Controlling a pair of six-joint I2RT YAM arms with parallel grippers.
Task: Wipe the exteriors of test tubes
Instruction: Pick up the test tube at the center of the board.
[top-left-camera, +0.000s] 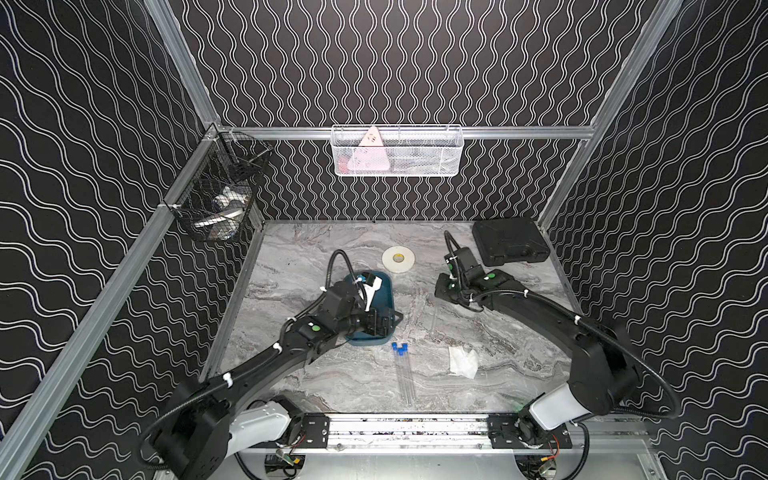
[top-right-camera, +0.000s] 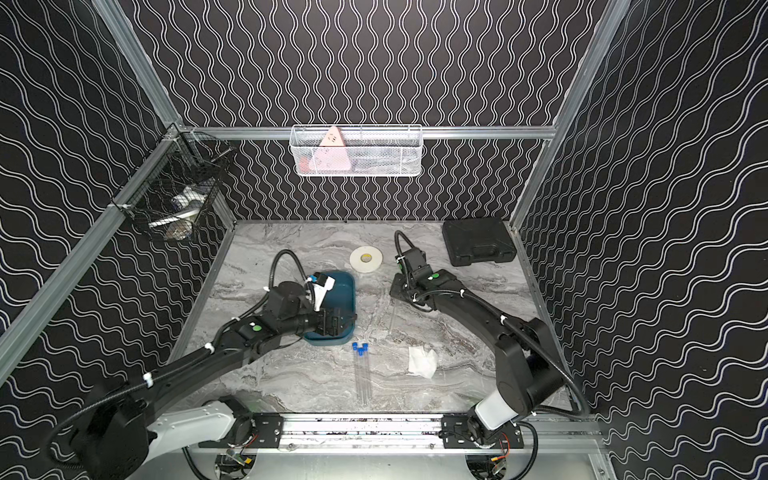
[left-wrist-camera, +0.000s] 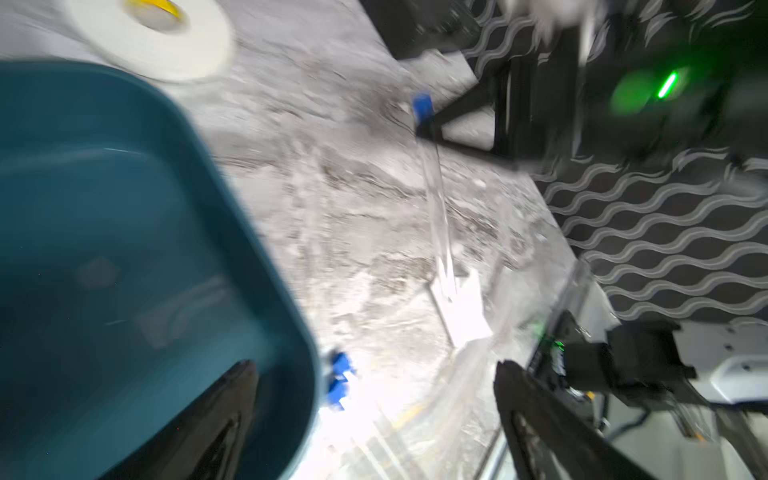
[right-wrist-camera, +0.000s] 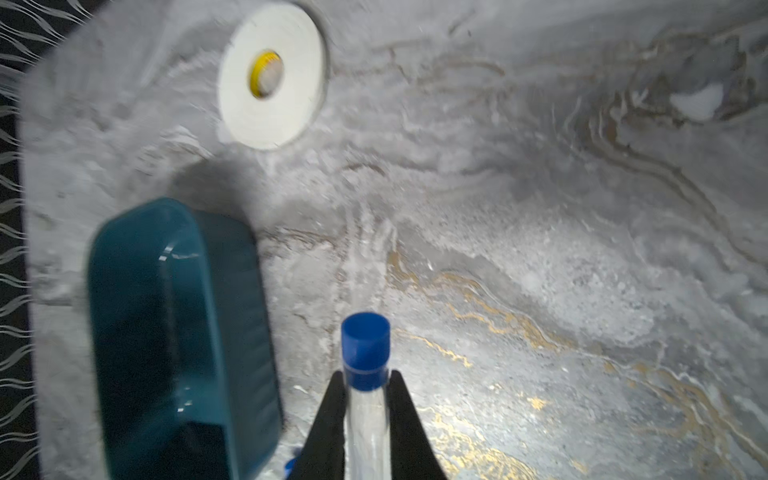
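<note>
R gripper (right-wrist-camera: 368, 376) clamped on test tube (right-wrist-camera: 369, 428) just below cap (right-wrist-camera: 365, 340) — long axis trails base-ward, tail near tissue (top-left-camera: 463, 361). L gripper (left-wrist-camera: 374, 368) wide — empty.

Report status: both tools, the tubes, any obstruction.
Right tool shut on one test tube. Left tool open, empty, at teal tray edge. Three tubes, tissue on table, untouched.
</note>
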